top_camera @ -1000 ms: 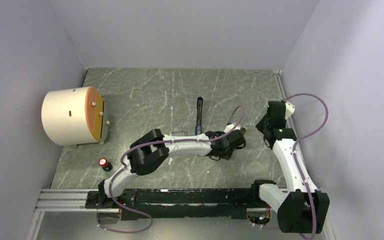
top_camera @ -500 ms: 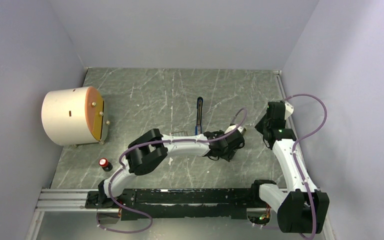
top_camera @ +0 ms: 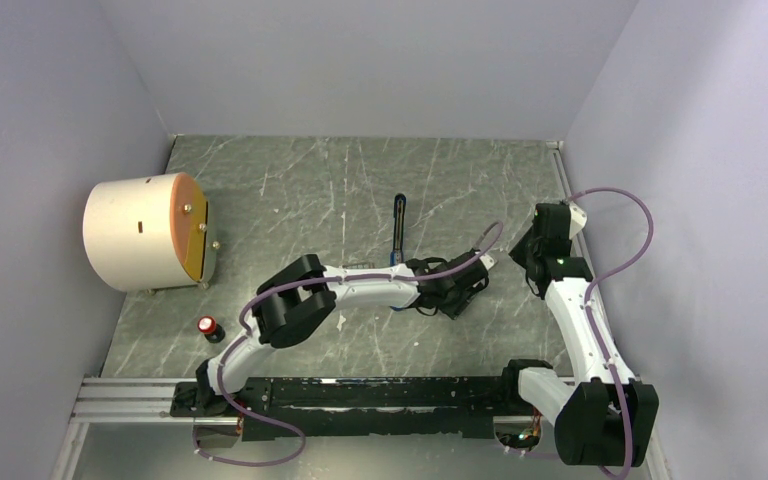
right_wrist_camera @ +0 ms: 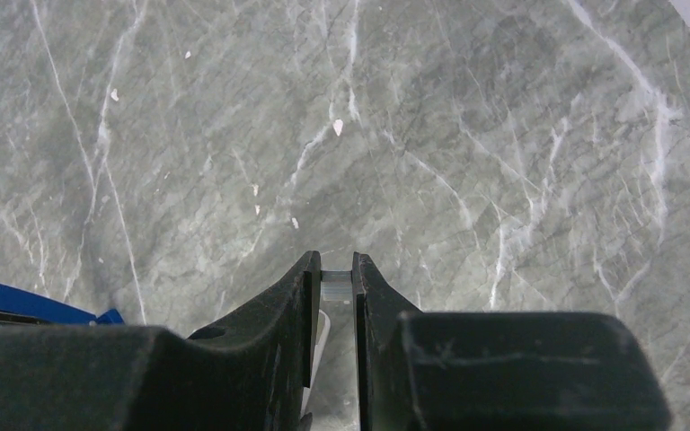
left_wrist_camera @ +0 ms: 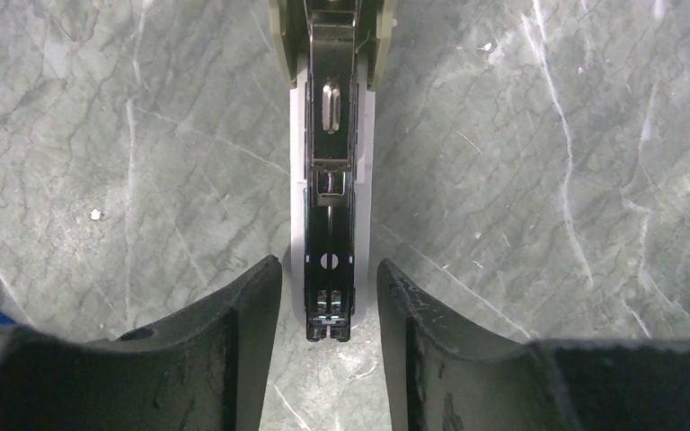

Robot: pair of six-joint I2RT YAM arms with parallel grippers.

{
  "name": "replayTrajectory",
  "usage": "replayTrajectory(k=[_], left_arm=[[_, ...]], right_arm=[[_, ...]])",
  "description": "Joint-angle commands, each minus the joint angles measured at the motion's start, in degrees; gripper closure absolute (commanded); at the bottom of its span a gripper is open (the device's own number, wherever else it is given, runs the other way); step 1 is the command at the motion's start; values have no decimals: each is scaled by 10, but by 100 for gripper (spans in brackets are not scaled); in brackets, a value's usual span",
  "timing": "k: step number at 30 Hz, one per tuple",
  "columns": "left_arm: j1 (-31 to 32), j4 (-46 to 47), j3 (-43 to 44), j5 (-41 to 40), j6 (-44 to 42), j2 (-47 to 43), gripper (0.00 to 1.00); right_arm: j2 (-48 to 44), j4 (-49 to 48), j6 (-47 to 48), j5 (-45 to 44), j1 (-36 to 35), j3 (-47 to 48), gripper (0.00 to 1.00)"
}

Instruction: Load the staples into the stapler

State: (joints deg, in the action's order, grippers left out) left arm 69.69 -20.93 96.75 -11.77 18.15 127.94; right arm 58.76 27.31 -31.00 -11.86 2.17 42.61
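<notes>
Near centre, left arm [top_camera: 360, 290] stretches rightward, left pincer [left_wrist_camera: 329, 269] parted astride a pale bar [left_wrist_camera: 331, 135]; right pincer [right_wrist_camera: 337, 262] nips a pale sliver [right_wrist_camera: 337, 280].

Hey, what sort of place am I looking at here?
Probably a robot test cell in a lab: plain walls box in a marbled tabletop, with left arm and right arm bolted to a rail.

Reaching across with the left arm [top_camera: 360, 290], holding with the right arm [top_camera: 575, 310].
Stretches the left one low toward the right side, with the left gripper [left_wrist_camera: 328, 269] facing down and its fingers [left_wrist_camera: 252, 305] set apart; folds the right one at the elbow, with the right gripper [right_wrist_camera: 334, 262] pinched tight on a thin pale piece [right_wrist_camera: 336, 287].
</notes>
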Motion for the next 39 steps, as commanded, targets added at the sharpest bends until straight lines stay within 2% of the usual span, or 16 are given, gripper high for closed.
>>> replayTrajectory(k=[1, 4, 7, 18, 23, 27, 33, 39], left_arm=[[1, -11, 28, 10, -34, 19, 54], [1, -21, 28, -5, -28, 20, 61], [1, -28, 17, -22, -8, 11, 64], [-29, -43, -126, -71, 155, -71, 67], [-45, -44, -158, -79, 199, -96, 67], [-47, -41, -138, -38, 202, -82, 59], [-47, -20, -119, 29, 203, -72, 46], [-50, -15, -131, 47, 214, -83, 36]], right_arm=[[-1, -10, 0, 3, 5, -7, 78], [-1, -9, 0, 4, 5, -6, 78], [-1, -9, 2, 5, 4, -5, 78], [3, -14, 3, 27, 3, -9, 78], [9, -20, 0, 38, -4, -16, 78], [16, -24, -4, 30, -19, -19, 78], [28, -24, -23, 1, -83, -18, 77], [41, -29, -41, -15, -127, -21, 77]])
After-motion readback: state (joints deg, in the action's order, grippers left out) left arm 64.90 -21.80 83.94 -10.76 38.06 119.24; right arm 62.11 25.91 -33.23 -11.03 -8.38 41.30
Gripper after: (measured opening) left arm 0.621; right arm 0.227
